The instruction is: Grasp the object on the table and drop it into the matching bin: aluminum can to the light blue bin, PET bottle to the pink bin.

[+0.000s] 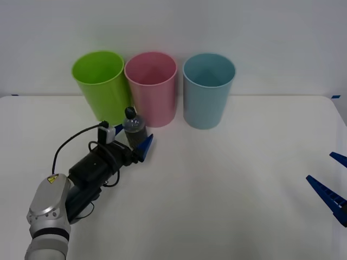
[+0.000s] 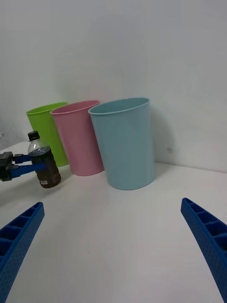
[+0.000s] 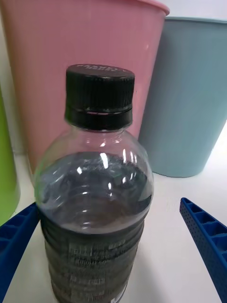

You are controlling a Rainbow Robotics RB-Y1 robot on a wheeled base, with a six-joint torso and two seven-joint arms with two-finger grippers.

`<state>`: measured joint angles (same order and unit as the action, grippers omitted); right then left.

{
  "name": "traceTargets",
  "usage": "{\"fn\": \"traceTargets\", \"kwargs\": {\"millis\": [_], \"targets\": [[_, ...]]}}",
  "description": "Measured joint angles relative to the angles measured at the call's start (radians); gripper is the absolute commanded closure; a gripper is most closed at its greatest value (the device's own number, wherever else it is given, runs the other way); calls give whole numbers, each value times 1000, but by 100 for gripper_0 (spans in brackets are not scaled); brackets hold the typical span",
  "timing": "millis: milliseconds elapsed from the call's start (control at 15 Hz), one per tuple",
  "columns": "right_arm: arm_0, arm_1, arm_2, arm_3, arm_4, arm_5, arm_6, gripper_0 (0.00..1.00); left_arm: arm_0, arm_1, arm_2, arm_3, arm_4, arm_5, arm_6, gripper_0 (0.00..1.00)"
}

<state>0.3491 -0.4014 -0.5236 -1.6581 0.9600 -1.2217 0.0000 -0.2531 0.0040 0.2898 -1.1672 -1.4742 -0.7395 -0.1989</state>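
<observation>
1. White counter spans the front view, wide and plain, with three bins standing in a row near its far edge.
2. Lime green bin stands on the robot's left, the pink bin in the middle and the light blue bin on the right. All three are upright, and the green and pink ones look close enough to touch.
3. Left arm reaches forward across the counter. Its left end effector is open, with one blue finger on either side of the bottle.
4. PET bottle stands upright on the counter just in front of the gap between the green and pink bins. It is clear, with a black cap and a dark label.
5. Right end effector waits at the right edge of the counter, well apart from the bottle, its fingers spread wide.
6. Step in hand, as a judgement: the grasp is being set up. The next move calls for closing on the bottle's body, lifting it above the pink rim, and letting go over that bin.
7. Hard to make out: whether the fingers already touch the bottle, and what the label says. The bottle's base is cut off in the left wrist view, and the bins' insides are mostly hidden.
</observation>
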Motion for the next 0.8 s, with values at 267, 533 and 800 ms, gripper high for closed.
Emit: {"fn": "traceTargets", "kwargs": {"millis": [267, 533, 800], "targets": [[0, 0, 0, 0, 0, 0, 0, 0, -47, -6, 10, 50, -14, 16, -13, 0], [0, 0, 0, 0, 0, 0, 0, 0, -50, -6, 11, 55, -10, 17, -17, 35], [0, 0, 0, 0, 0, 0, 0, 0, -49, -6, 11, 55, -8, 16, -29, 100]]}}
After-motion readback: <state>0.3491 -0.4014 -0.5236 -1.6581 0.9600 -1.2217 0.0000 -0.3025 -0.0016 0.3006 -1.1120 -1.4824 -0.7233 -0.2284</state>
